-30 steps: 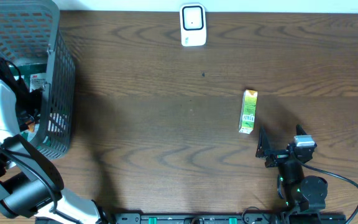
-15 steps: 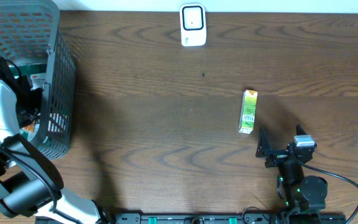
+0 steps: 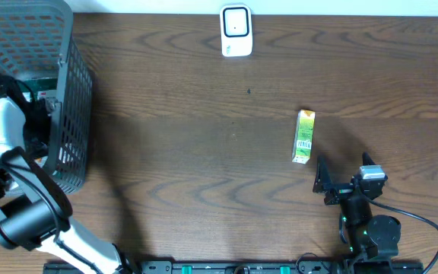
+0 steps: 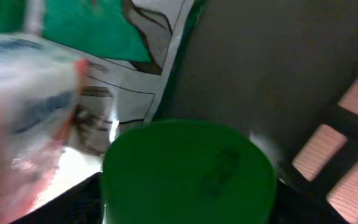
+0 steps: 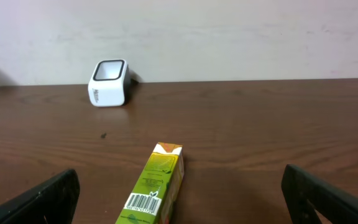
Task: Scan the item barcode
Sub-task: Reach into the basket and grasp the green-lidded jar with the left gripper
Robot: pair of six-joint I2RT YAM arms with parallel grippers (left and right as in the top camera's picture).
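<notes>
My left gripper (image 4: 188,208) is down inside the grey wire basket (image 3: 71,91). A round green container (image 4: 188,174) shows between its dark fingers, which are still open. A blurred clear packet (image 4: 30,118) and a green-and-white pack (image 4: 123,37) lie beside it. The white scanner (image 3: 236,30) stands at the table's far edge. A green carton (image 3: 304,136) lies flat on the table, its barcode (image 5: 143,201) facing up. My right gripper (image 3: 346,169) rests wide open just in front of the carton, holding nothing.
The basket takes up the far left corner and holds several packaged goods (image 3: 42,95). Brown wooden table (image 3: 188,152) lies between the basket, the scanner (image 5: 109,83) and the carton (image 5: 157,183). A pale wall rises behind the scanner.
My left arm has shifted a little inside the basket and its jaws have narrowed. The right arm and the carton have not moved.
</notes>
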